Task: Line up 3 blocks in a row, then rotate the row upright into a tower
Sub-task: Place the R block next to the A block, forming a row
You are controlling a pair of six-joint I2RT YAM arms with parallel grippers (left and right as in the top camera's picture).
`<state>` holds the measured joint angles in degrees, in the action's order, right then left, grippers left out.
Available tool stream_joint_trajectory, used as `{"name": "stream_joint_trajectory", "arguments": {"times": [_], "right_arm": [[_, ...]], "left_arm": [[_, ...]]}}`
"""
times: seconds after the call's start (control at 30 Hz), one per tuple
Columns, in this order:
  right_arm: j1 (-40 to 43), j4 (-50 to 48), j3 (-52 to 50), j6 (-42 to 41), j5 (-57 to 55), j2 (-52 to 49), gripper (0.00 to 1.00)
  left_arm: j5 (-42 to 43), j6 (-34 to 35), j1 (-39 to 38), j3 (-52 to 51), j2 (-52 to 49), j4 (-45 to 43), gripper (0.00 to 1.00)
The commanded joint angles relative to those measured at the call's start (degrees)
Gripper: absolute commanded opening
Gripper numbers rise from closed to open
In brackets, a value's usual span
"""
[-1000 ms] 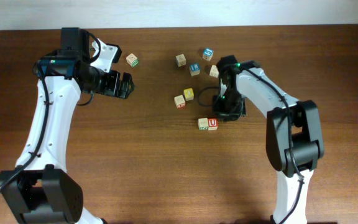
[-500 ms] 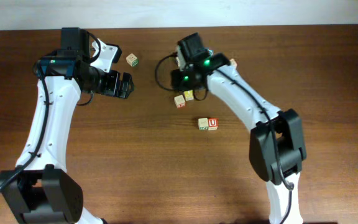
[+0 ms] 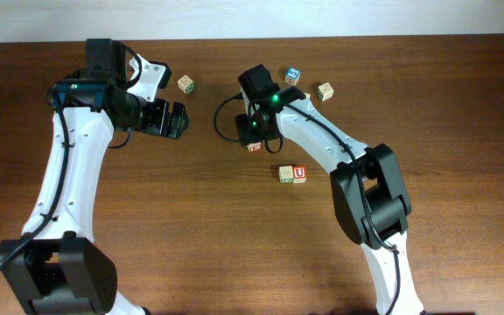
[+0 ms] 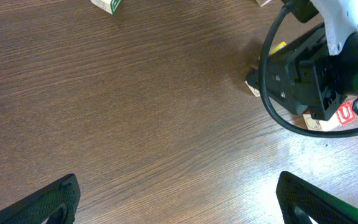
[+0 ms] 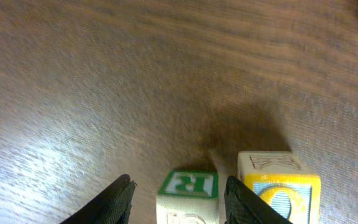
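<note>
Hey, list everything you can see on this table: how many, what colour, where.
Table: one, dark brown wood.
U block: one, red, mid-table.
Green-marked block: one, tan, touching the U block.
R block: one, green letter, between the fingers of the right gripper.
Yellow block: one, beside the R block.
Blue block: one, far side.
Left tan block: one, far side.
Right tan block: one, near the blue block.
Left gripper: one, black, open.
Right gripper: one, black, open.

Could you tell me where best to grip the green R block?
Likely its two opposite side faces, from above: the green R block sits flat inside the open right gripper. The yellow block stands close, so one finger needs that narrow gap.
</note>
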<state>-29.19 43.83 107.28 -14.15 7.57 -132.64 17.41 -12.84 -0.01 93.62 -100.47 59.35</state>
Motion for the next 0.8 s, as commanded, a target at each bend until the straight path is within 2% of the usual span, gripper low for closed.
{"name": "stream_joint_trajectory", "arguments": {"times": [0.0, 0.3, 0.4, 0.57, 0.77], "right_arm": [[-0.4, 1.6, 0.6, -0.7, -0.7, -0.3, 0.48], [-0.4, 3.6, 0.6, -2.9, -0.7, -0.3, 0.30], [-0.4, 5.7, 0.6, -6.0, -0.7, -0.3, 0.26], [-0.4, 11.4, 0.6, -10.3, -0.7, -0.3, 0.24], [-0.4, 19.1, 0.6, -11.9, -0.4, -0.3, 0.25]], "left_arm": [[0.8, -0.1, 0.2, 1.2, 0.1, 0.1, 0.99], [0.8, -0.1, 0.2, 1.2, 0.1, 0.1, 0.99], [0.8, -0.1, 0.2, 1.2, 0.1, 0.1, 0.99], [0.8, -0.1, 0.2, 1.2, 0.1, 0.1, 0.99], [0.8, -0.1, 0.2, 1.2, 0.1, 0.1, 0.99]]}}
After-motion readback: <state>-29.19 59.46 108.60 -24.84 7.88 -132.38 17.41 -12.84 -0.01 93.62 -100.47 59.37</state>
